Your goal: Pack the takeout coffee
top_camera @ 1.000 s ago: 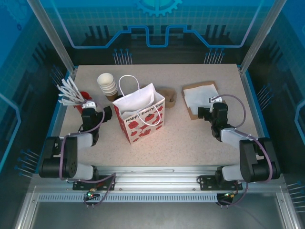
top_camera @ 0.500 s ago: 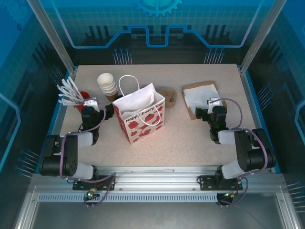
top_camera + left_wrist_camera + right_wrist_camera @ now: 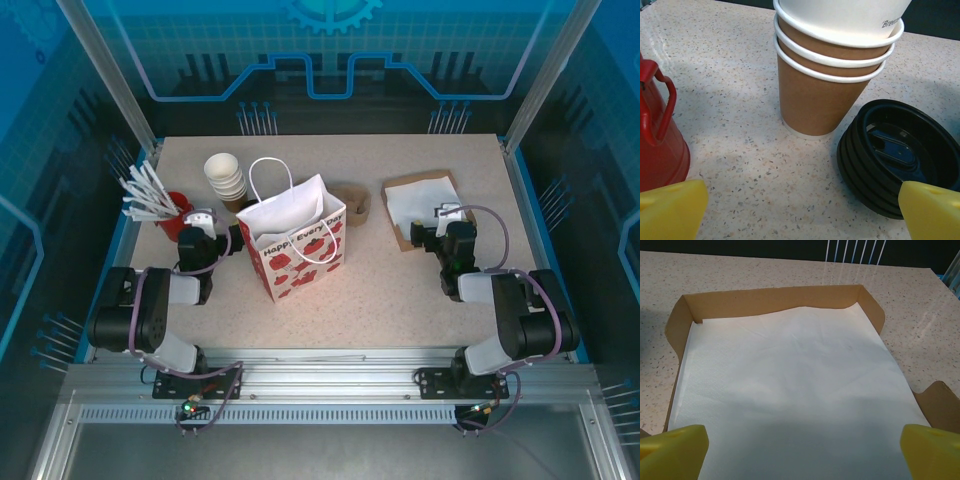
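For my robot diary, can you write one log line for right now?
left gripper: open, facing cup stack and black lids | right gripper: open, facing napkins | bag: upright

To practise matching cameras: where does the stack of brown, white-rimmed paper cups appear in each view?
Top external: stack of paper cups, back left of table.
Left wrist: the stack, top centre.
Right wrist: faces a brown cardboard tray of white paper.
Shared landmark: red handled container beside the stack.

Behind the paper bag (image 3: pixel 295 250) the cardboard carrier (image 3: pixel 356 203) is half hidden by it, while left of the bag the stack of cups (image 3: pixel 832 70) loses its top to the left wrist view's upper edge and the red pot (image 3: pixel 660 150) beside it is cut off sideways.
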